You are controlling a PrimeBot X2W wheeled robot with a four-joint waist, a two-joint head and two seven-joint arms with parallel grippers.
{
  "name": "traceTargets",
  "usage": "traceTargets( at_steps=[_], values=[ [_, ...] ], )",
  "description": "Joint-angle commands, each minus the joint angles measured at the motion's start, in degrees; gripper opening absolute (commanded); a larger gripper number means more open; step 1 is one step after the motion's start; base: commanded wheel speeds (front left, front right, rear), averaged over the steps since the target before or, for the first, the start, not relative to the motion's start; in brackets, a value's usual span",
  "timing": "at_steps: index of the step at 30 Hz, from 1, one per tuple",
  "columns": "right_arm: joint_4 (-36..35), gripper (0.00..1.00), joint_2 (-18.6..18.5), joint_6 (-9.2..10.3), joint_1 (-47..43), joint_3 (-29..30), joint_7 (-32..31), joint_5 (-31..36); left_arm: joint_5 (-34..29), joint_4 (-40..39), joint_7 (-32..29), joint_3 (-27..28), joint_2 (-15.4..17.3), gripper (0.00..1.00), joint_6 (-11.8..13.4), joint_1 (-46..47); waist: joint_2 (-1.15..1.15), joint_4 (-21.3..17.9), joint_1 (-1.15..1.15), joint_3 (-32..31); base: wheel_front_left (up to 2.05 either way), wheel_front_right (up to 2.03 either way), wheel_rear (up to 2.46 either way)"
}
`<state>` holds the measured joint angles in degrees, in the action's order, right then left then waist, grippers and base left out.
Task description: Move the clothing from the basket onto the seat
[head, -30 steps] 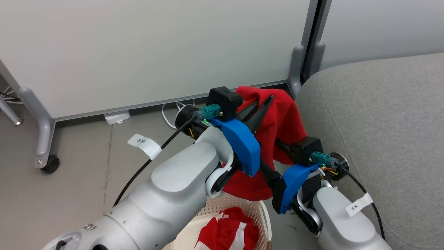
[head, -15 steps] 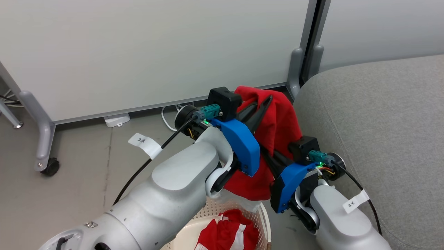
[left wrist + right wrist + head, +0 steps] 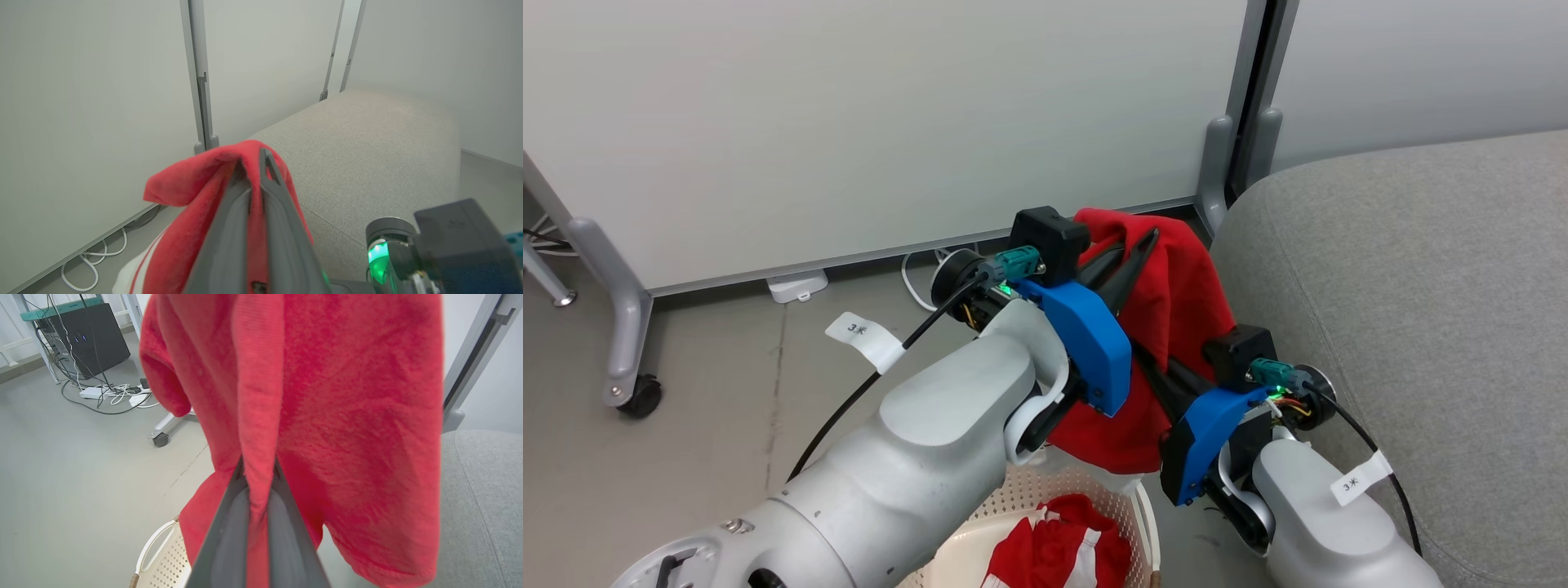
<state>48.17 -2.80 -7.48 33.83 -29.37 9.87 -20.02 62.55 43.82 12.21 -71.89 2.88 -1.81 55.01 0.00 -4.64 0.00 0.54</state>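
Note:
A red garment with white parts hangs in the air above the basket, beside the grey seat. My left gripper is shut on its top fold, and the left wrist view shows the fingers pinching the red cloth. My right gripper is shut on a lower fold of the same red garment. In the basket lies a red garment with white stripes.
A white partition panel on wheeled grey feet stands behind, with white cables on the floor. The right wrist view shows a dark box with cables at the far left. Grey floor lies to the left.
My right gripper has gone from open to shut on the hanging red garment. The left arm has held its place.

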Motion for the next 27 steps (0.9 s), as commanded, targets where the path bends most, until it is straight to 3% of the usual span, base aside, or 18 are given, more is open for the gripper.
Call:
traceTargets(
  at_steps=[1, 2, 19, 23, 27],
  values=[
    [0.32, 0.0, -0.17, -0.03, 1.01, -0.14, 0.38, -0.29, 0.34, 0.24, 0.22, -0.18, 0.02, 0.96, 0.15, 0.78, 0.0, -0.06, 0.0, 0.01, 0.0, 0.0, 0.0],
    [0.42, 0.0, -0.17, -0.03, 1.12, -0.17, 0.4, -0.28, 0.41, 0.27, 0.25, -0.24, 0.02, 1.0, 0.12, 0.81, 0.0, -0.08, 0.0, 0.01, 0.0, 0.0, 0.0],
    [1.69, 0.0, -0.17, -0.03, 1.92, 0.29, 1.58, -0.41, -0.61, 1.75, 2.69, 0.99, 0.16, 1.0, -0.24, -1.05, 0.0, -0.31, 0.0, 0.08, 0.0, 0.0, 0.0],
    [1.82, 0.0, -0.16, -0.03, 1.96, 0.81, 1.78, -0.01, -3.43, 0.14, 3.03, 4.96, 1.3, 1.0, -0.08, -2.31, 0.0, -0.32, 0.0, 0.27, 0.0, 0.0, 0.0],
    [1.98, 0.0, -0.16, -0.03, 1.82, 1.67, 2.13, 0.48, -10.24, -5.03, 3.0, 12.85, 3.83, 1.0, 1.05, -7.92, 0.0, -0.36, 0.0, 0.47, 0.0, 0.0, 0.0]
  ],
)
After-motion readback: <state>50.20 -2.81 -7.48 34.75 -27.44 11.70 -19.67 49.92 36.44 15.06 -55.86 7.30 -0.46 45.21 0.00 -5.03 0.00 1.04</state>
